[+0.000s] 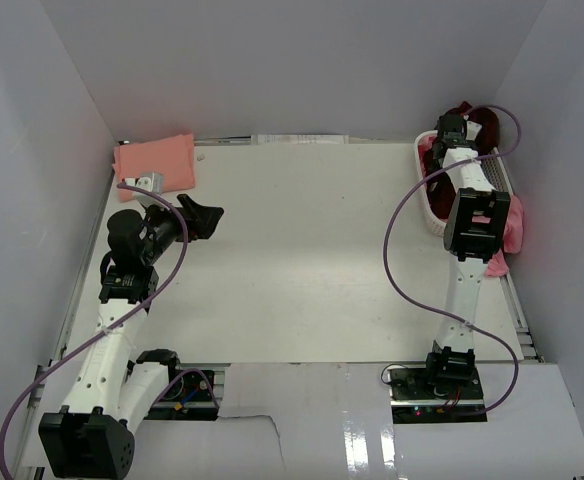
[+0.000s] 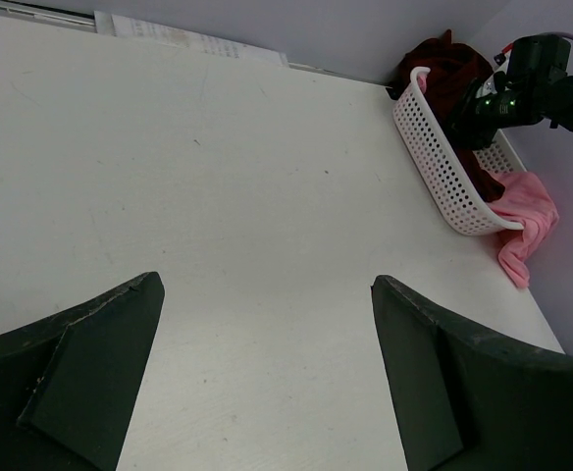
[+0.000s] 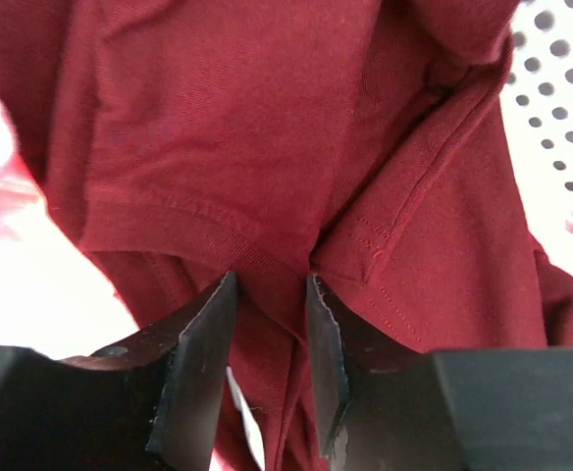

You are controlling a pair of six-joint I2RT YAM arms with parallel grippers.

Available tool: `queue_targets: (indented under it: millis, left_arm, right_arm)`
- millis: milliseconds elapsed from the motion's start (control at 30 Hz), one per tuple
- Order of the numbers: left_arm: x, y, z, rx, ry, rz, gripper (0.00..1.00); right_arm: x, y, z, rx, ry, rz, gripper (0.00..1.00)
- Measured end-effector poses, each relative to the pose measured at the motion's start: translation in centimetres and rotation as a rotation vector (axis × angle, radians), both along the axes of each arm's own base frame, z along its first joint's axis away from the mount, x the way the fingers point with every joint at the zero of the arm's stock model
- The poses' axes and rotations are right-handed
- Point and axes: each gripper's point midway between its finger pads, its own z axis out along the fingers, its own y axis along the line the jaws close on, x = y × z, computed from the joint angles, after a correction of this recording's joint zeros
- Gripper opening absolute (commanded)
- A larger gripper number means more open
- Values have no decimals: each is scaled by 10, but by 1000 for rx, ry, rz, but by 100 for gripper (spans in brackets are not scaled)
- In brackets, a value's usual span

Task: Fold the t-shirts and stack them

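The dark maroon t-shirt lies in the white lattice basket at the far right; it also shows in the top view and the left wrist view. My right gripper is down in the basket, its jaws closing on a fold of the maroon cloth. The brighter pink t-shirt hangs over the basket's right side. The salmon-peach t-shirt lies folded at the far left corner. My left gripper is open and empty above the table, to the right of the salmon shirt.
White walls close in the table on the left, back and right. A paper strip lies along the back edge. The right arm's cable loops over the table left of the basket.
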Motion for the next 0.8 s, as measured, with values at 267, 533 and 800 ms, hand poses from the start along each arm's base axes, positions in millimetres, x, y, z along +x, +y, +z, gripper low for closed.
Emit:
queue_targets:
  millis: [267,533,800]
  left_arm:
    - [1,0,-1,0,5,0,98]
    - [1,0,-3,0,9,0,98]
    - [1,0,-3,0,9,0,98]
  right_arm:
    - [0,-3,-12,31,14,11,8]
    - [9,3,9,65,-34,41,8]
    - [7,25,127,139,-239,130,8]
